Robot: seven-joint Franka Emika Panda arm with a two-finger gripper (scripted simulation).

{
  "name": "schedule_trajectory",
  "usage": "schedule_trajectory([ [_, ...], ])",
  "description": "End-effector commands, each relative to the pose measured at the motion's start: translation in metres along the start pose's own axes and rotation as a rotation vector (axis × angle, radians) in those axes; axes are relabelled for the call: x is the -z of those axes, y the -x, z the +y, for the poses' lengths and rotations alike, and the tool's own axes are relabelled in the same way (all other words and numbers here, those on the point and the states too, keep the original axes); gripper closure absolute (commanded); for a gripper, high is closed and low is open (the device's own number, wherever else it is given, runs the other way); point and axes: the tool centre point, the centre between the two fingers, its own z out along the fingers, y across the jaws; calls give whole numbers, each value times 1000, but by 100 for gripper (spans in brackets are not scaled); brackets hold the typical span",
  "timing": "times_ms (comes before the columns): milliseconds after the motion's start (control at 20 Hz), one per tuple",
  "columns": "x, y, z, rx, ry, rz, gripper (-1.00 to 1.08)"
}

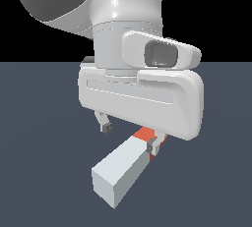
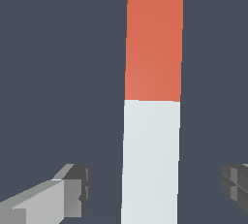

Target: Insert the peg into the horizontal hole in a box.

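Peg (image 1: 120, 170): square matte bar, white/red | tool (image 1: 130, 136): spread, astride

The long square-section bar, pale grey-white with a red-orange end section (image 1: 129, 161), has flat, smooth, matt faces with no grain or texture; the material cannot be identified. The white arm housing (image 1: 142, 100) appears as smooth, moulded, plastic-like shell with a soft gloss and highlights on its rounded edges. The grey gripper fingers (image 2: 72, 189) look matt and faceted. The dark slate-blue tabletop (image 1: 44, 172) is uniformly matt and featureless.
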Motion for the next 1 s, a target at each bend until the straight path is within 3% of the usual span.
schedule_trajectory([
  [0, -3, 4, 1, -24, 1, 1, -92],
  [350, -10, 4, 1, -23, 0, 1, -92],
  [950, -54, 4, 1, -28, 0, 2, -92],
])
